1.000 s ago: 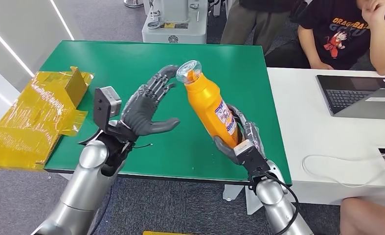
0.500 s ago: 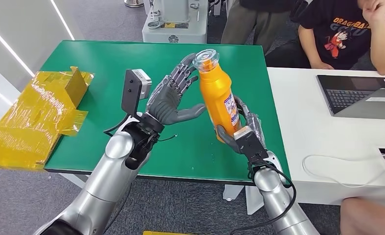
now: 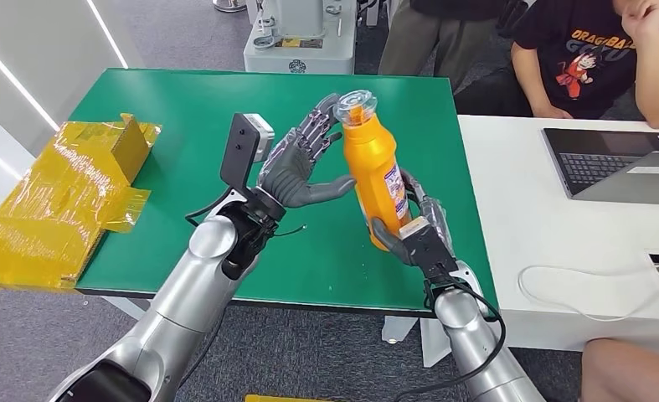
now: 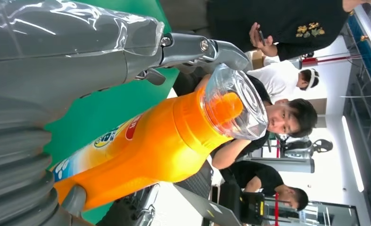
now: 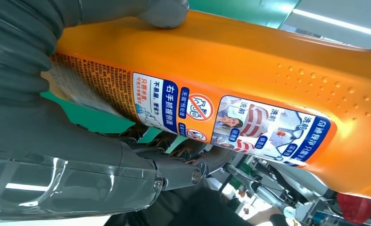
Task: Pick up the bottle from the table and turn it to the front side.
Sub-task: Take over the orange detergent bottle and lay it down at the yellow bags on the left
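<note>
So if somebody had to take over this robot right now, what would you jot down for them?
Right hand: grips the lower part of the orange bottle, holding it roughly upright above the green table.
Left hand: fingers spread, beside the bottle's upper part; I cannot tell whether it touches.
Done: bottle is picked up off the table.
Left: turning it to the front. The right wrist view faces the label panel with small print and pictures, so the turn looks unfinished.

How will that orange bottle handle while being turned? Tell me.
The bottle looks like stiff, glossy plastic, so probably slippery. The right hand grips only its lower end, so it may tip toward the clear cap. The open left hand could steady it.
</note>
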`<action>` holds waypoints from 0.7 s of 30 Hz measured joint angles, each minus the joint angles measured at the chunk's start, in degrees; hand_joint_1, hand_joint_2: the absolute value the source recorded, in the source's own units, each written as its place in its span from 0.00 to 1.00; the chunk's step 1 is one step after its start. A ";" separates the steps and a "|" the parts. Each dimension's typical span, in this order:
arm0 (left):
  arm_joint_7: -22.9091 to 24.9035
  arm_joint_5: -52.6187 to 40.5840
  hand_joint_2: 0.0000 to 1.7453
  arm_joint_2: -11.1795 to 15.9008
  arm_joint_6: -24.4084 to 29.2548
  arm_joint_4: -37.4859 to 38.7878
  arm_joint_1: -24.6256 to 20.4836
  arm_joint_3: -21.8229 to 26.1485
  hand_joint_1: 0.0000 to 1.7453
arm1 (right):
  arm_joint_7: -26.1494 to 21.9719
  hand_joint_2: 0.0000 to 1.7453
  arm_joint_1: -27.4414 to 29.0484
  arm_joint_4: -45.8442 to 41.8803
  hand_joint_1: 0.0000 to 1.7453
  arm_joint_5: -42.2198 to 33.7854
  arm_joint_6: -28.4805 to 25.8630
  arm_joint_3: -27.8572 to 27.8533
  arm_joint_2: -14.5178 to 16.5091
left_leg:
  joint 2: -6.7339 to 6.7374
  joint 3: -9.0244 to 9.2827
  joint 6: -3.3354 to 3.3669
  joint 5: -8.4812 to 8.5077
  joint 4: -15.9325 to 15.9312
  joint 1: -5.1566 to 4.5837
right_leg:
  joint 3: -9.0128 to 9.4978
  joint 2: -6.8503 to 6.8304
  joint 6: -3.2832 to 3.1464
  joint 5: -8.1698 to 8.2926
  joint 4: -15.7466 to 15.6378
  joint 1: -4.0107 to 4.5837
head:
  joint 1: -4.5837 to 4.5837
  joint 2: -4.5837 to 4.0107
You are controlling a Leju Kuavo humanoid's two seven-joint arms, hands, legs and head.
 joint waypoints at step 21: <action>0.65 -2.22 1.00 0.21 0.18 4.97 2.44 0.23 0.00 | -1.72 1.00 -1.43 -7.61 1.00 0.20 0.48 0.83 0.37 | 0.03 -0.04 0.00 0.00 0.01 -0.01 | -0.08 0.04 0.00 0.00 0.00 -0.01 | 0.00 0.00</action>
